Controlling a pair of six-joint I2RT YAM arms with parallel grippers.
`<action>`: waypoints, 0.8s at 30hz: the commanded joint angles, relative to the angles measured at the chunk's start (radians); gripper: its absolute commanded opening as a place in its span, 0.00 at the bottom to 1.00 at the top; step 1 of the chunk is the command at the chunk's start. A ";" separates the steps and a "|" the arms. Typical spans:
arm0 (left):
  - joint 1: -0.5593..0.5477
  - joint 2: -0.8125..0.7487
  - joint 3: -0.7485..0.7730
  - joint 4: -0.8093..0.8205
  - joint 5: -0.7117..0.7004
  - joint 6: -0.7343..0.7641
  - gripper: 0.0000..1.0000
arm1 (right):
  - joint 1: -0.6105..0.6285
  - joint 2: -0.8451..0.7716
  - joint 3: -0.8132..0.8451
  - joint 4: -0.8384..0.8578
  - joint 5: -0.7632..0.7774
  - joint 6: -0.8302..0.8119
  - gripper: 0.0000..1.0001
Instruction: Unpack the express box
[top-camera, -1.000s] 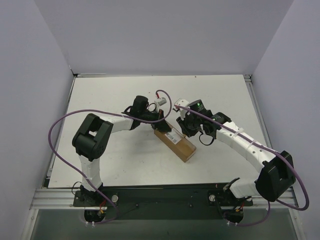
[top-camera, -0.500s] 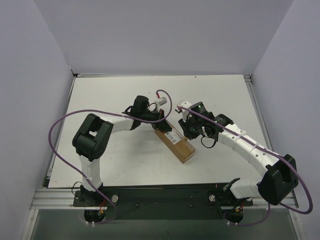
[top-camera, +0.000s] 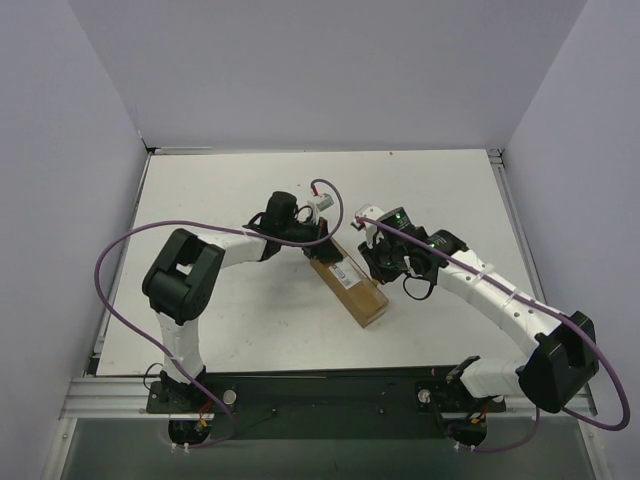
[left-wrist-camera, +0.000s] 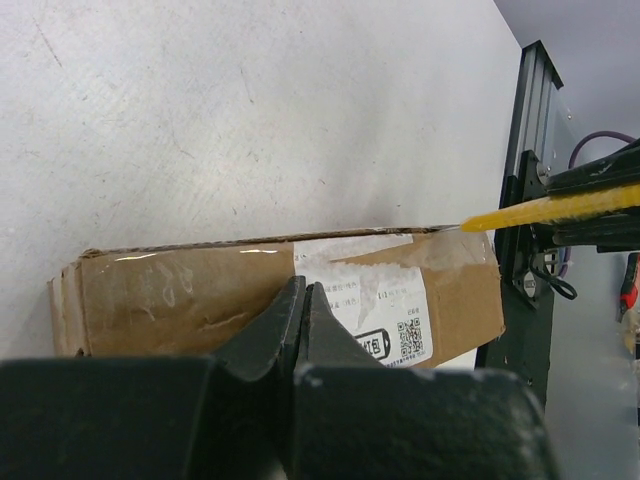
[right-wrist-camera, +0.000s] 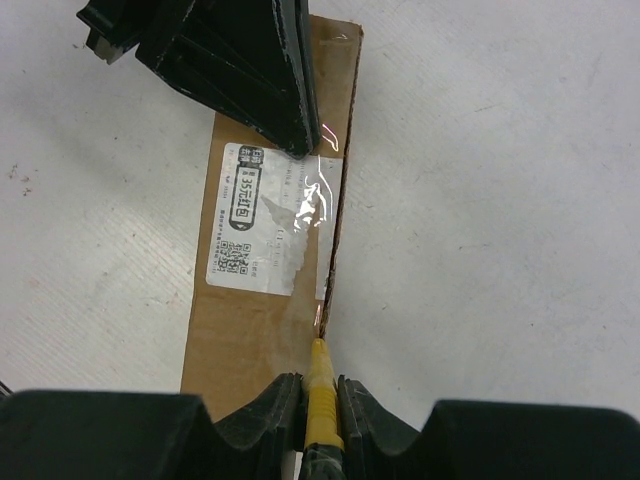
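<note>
The express box (top-camera: 349, 287) lies slanted at mid-table, brown with a white label (right-wrist-camera: 262, 215) on top. My left gripper (left-wrist-camera: 303, 292) is shut and empty, its tips resting on the box top (left-wrist-camera: 170, 290) at the far end; its fingers (right-wrist-camera: 250, 70) also show in the right wrist view. My right gripper (right-wrist-camera: 320, 385) is shut on a yellow utility knife (right-wrist-camera: 320, 395). The knife's tip touches the taped seam along the box's right top edge (right-wrist-camera: 333, 250), where a dark slit runs. The knife also shows in the left wrist view (left-wrist-camera: 545, 207).
The white table (top-camera: 220, 320) is walled by grey panels. A black frame rail (left-wrist-camera: 525, 200) stands past the box in the left wrist view. Purple cables (top-camera: 130, 250) loop off both arms.
My right gripper with the knife has shifted slightly along the box's edge toward the near end. The left gripper stays pressed on the box.
</note>
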 joint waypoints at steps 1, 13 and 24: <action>0.049 0.000 -0.038 -0.109 -0.183 0.074 0.00 | 0.015 -0.035 0.009 -0.128 0.031 0.031 0.00; 0.073 -0.052 -0.077 -0.132 -0.197 0.091 0.00 | 0.016 -0.041 0.023 -0.165 0.044 0.028 0.00; 0.089 -0.072 -0.086 -0.142 -0.197 0.109 0.00 | 0.018 -0.041 0.061 -0.220 0.045 0.021 0.00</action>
